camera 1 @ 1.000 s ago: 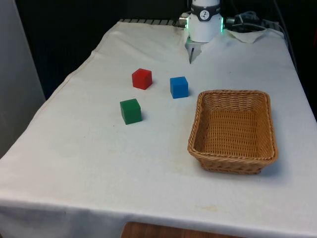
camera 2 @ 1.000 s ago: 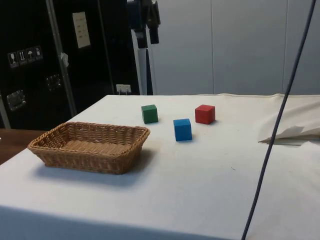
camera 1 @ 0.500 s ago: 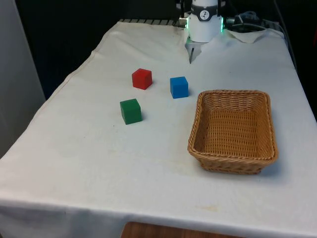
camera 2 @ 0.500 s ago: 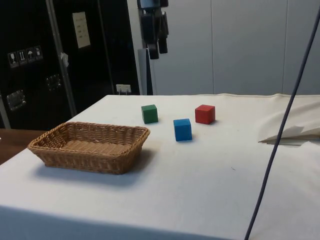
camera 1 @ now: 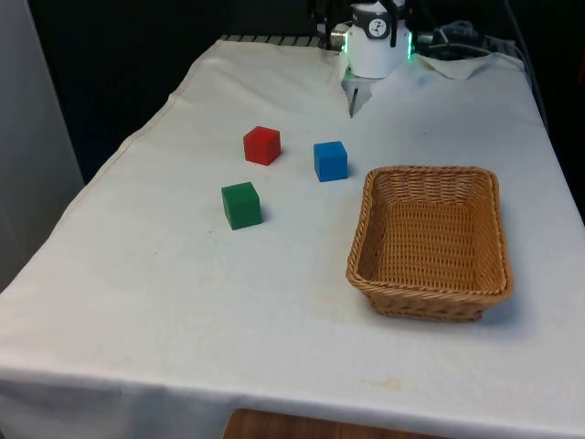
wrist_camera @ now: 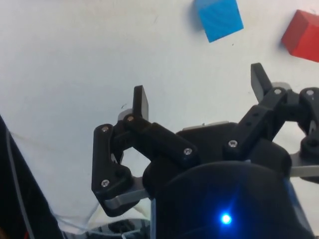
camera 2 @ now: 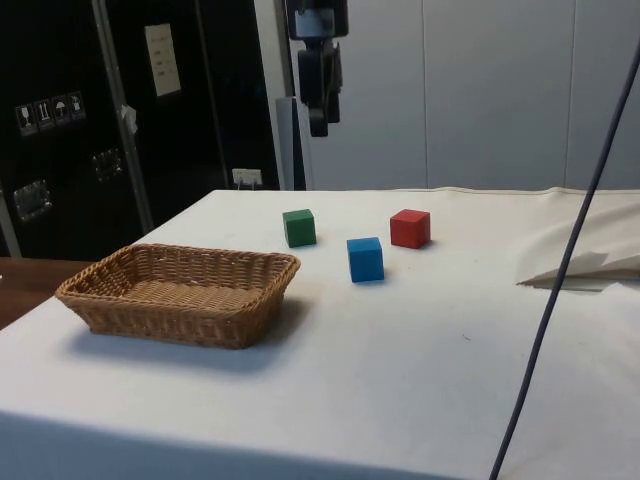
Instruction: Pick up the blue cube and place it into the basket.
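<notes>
The blue cube [camera 1: 330, 161] rests on the white cloth between the red cube [camera 1: 261, 145] and the wicker basket [camera 1: 425, 302]. From the side, the blue cube [camera 2: 365, 259] lies a short way from the basket [camera 2: 180, 305]. My gripper [camera 2: 318, 118] hangs high above the table, over the far side beyond the cubes. Its fingers are spread wide with nothing between them, as the wrist view of the gripper [wrist_camera: 200, 92] shows. Below and ahead of it the wrist view catches the blue cube [wrist_camera: 218, 17] and the red cube [wrist_camera: 301, 30].
A green cube [camera 1: 241, 205] sits nearer the camera, towards the front view's left of the blue one. A dark cable [camera 2: 560, 270] hangs across the side view. The cloth is bunched up [camera 2: 585, 268] near the robot's end.
In the side view the gripper has come down and moved towards the cubes. The cubes and basket have not moved.
</notes>
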### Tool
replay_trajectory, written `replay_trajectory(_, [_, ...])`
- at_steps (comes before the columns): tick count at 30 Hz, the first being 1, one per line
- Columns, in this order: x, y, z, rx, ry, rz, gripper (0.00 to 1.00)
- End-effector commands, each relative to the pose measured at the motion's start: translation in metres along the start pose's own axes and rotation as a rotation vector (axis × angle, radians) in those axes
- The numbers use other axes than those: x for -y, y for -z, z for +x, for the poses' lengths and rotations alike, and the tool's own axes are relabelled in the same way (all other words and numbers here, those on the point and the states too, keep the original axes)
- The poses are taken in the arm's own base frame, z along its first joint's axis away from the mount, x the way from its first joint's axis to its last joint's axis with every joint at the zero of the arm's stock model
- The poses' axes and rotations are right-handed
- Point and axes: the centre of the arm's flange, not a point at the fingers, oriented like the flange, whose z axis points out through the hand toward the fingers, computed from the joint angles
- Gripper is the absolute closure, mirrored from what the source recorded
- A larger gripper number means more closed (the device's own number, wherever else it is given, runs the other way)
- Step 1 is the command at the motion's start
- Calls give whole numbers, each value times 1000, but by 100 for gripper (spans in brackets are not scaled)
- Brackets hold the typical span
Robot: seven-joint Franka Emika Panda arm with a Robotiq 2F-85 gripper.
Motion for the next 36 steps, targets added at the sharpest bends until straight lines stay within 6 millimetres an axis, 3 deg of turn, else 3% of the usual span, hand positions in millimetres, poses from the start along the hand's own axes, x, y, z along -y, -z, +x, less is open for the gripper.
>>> replay_trajectory(1, [-1,-1,-3,-14,9,-12,0])
replay_trajectory(36, [-17,-66,-37,-114,132,-58,0])
